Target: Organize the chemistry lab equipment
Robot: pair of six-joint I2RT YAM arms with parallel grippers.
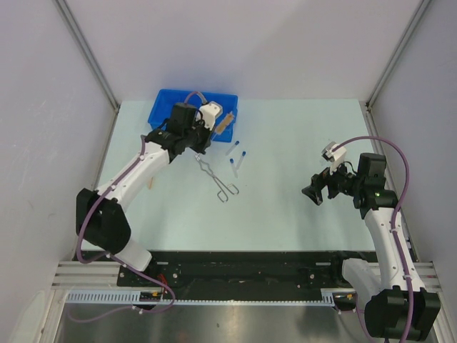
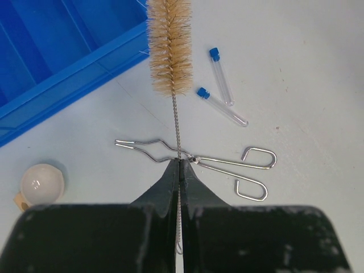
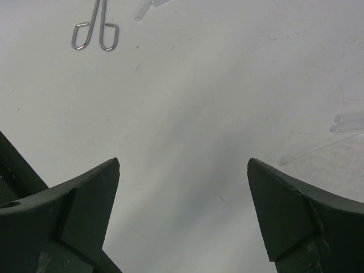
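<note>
We show the left end effector (image 2: 180,170) pinching the wire stem of the bristle brush (image 2: 169,45), bristles at the edge of the blue bin (image 2: 51,62), presumably for stowing; wire tongs (image 2: 227,165) and 3 capped tubes (image 2: 223,107) lie on the bench (image 2: 307,68) beneath; the right end effector (image 3: 183,165) hangs spread, empty.

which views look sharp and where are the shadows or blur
left wrist: brush and tongs crisp; right wrist: broad soft shadow on the table ahead of the right gripper; top external: even, diffuse light

Tongs (image 1: 217,179) — beside tubes (image 1: 238,161), before bin (image 1: 166,107)
</note>
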